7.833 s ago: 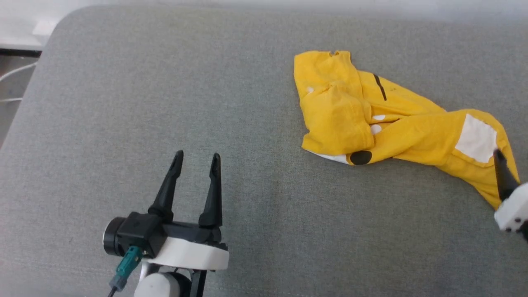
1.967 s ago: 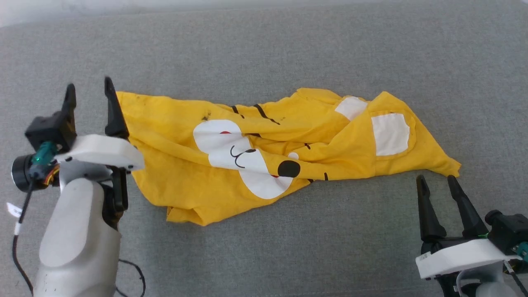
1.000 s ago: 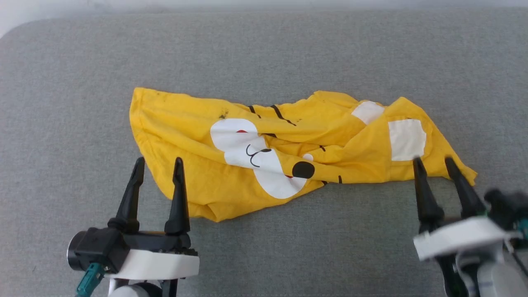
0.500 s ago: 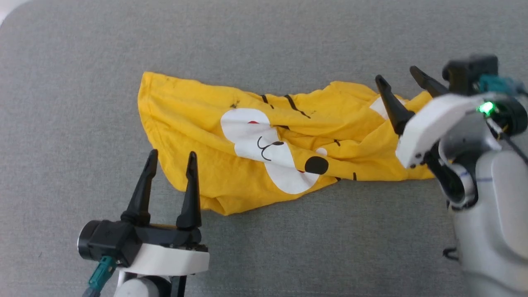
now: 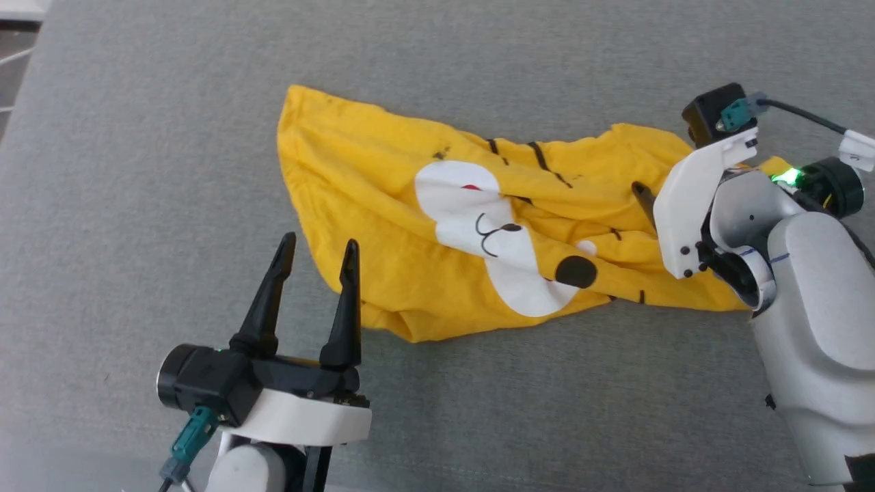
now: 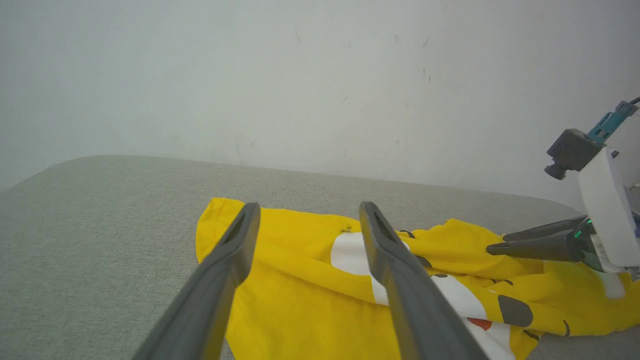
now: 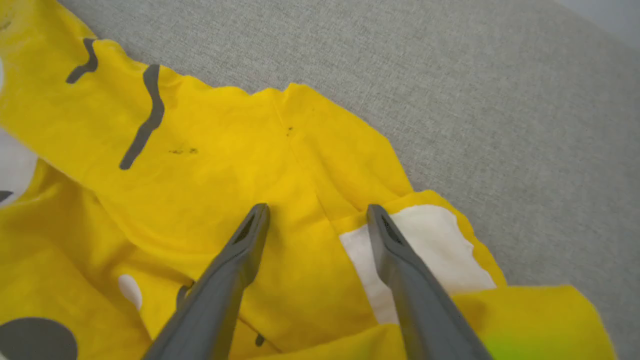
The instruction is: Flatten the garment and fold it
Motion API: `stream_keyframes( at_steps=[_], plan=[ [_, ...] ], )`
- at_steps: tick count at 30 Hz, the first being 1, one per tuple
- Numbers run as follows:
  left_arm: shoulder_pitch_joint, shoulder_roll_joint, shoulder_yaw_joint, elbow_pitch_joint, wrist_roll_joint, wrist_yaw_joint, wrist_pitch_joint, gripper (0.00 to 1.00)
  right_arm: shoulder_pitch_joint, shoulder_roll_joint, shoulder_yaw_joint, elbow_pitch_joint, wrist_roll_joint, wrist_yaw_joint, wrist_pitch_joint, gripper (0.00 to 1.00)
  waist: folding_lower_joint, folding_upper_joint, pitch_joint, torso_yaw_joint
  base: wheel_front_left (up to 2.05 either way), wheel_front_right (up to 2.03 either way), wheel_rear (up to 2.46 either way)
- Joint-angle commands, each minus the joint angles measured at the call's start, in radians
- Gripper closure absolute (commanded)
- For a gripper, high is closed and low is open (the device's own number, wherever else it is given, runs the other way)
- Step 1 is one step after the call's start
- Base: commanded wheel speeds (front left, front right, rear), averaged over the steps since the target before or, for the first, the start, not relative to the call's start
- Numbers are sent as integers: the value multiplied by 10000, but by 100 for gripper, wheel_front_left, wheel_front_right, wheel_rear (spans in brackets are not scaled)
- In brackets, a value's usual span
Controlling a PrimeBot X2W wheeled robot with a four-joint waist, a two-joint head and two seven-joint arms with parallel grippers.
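Grey surface [image 5: 137, 171] lies open — apparently — around garment [image 5: 383, 171].

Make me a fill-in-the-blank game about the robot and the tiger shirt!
1. The garment is mostly bright ____.
2. It lies on a fabric surface whose colour is ____.
3. The left gripper and the right gripper both have their jaws ____.
Missing words: yellow, grey, open.

The garment [image 5: 410, 205], a yellow tiger-face T-shirt, is lying crumpled and twisted across the centre and right of the frame.
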Motion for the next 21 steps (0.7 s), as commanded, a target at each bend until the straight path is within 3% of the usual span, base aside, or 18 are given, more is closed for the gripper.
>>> stream_keyframes(
  at_steps=[1,4,5,6,7,15,21],
  plan=[
    [-162,-35,-40,38,-59,65,-47,0,-146,-6,21,139,-69,-9,-27,0,-1,1,120,247,0,0,0],
    [-211,-36,-123,99,-112,87,-47,0,-207,17,33,684,-273,-9,-195,0,-1,1,142,450,0,0,0],
    [-225,-36,-142,118,-136,95,-47,0,-229,41,-35,868,-356,-9,-297,19,-1,1,142,502,0,0,0],
    [-242,-36,-162,135,-157,109,-47,0,-252,35,-56,1040,-481,-9,-403,65,-1,1,139,555,0,0,0],
    [-251,-36,-182,146,-182,128,-47,0,-282,43,-126,1198,-582,-9,-544,100,-1,1,133,595,0,0,0],
    [-161,-37,-302,269,-264,249,-47,0,-865,207,-288,1878,-953,-9,-1800,100,-1,1,-146,687,0,0,0],
    [-175,-37,-392,262,-332,287,-47,0,-1520,701,1078,1884,-442,-9,-2673,100,-1,1,-291,690,0,0,0]
  ],
)
